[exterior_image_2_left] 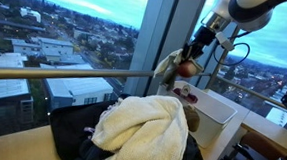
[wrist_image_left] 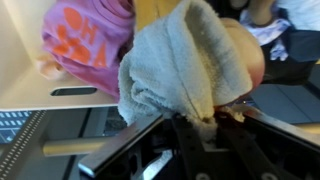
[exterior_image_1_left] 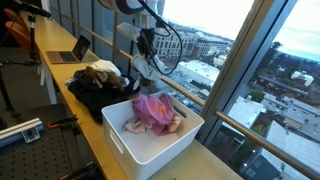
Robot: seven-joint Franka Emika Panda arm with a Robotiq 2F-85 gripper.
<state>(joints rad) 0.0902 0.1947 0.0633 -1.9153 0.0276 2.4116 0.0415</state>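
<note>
We see the gripper [wrist_image_left: 205, 122] closed on a grey towel [wrist_image_left: 170, 70]. In the wrist view its fingertips pinch a fold of the towel's edge, and the rest of the cloth bunches away from them in a loose, rumpled lump. In both exterior views the gripper [exterior_image_1_left: 143, 62] hangs in the air above the table with the grey towel [exterior_image_2_left: 170, 67] dangling beneath it, clear of the surface. It is on the window side, about over the spot where the white bin [exterior_image_1_left: 150, 145] meets the black cloth [exterior_image_1_left: 95, 95]. The white bin stands near one end of the table, along its window edge, and it holds a pink cloth [exterior_image_1_left: 152, 108] with orange print, which the wrist view shows just beside the hanging towel [wrist_image_left: 85, 35]. Other small pale things lie under the pink cloth, but we cannot make them out. A rounded tan thing [wrist_image_left: 248, 60] shows behind the towel in the wrist view, and we cannot tell what it is. The black cloth lies spread in a heap on the table next to the bin, and a cream towel [exterior_image_2_left: 146, 125] rests on top of it in a soft pile. Farther along the table, well apart from the bin and towards the far end, an open laptop [exterior_image_1_left: 72, 50] sits on the wood.
</note>
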